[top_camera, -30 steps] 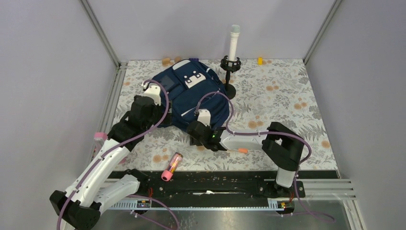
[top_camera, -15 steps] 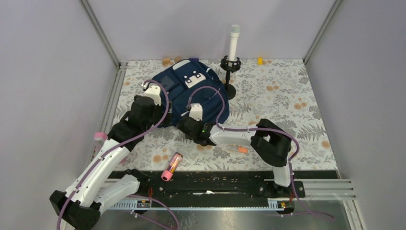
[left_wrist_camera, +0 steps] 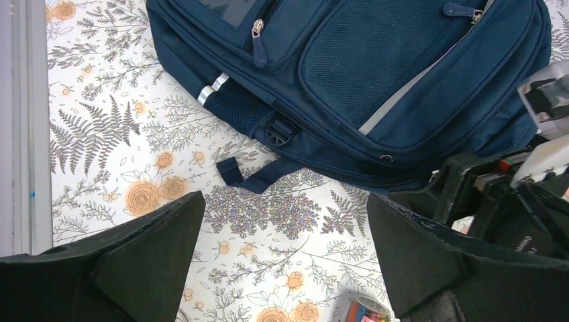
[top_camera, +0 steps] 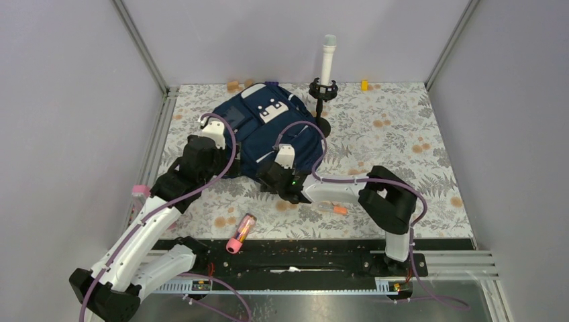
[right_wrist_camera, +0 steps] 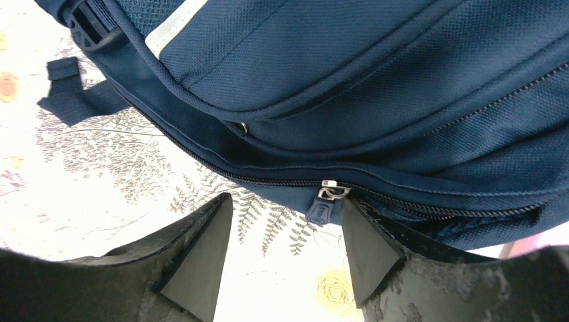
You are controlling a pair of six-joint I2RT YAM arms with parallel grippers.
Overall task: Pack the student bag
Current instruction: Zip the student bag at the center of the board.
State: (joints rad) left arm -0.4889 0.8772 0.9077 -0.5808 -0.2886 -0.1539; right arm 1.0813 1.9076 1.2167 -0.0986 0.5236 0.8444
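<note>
The backpack (top_camera: 268, 127) lies flat on the flowered worktop (top_camera: 402, 141), toward 11 o'clock from the middle. It is the biggest thing there. Its long lower zipper is partly open, but nothing inside it can be seen. A loose strap end (left_wrist_camera: 231, 171) trails off its edge onto the worktop, just past a black buckle (left_wrist_camera: 280, 131).

The left hand (left_wrist_camera: 285, 201) hangs at the bag's 8 o'clock side with its fingers spread wide. It holds nothing, and only bare worktop, the strap end and the end of a tube show between them.

The right hand (right_wrist_camera: 285, 204) sits low at the bag's 6 o'clock edge with its fingers apart. The zipper pull (right_wrist_camera: 321, 209) of the long lower zipper hangs between them, just beside one finger, and is not pinched.

A clear tube with a pink cap (top_camera: 241, 233) lies on the worktop at 7 o'clock, near the front rail, with coloured sticks inside it. A small orange piece (top_camera: 339, 210) lies at 5 o'clock, beside the right arm. A white microphone on a black stand (top_camera: 327, 60) rises at 12 o'clock, just beside the bag's far corner.
</note>
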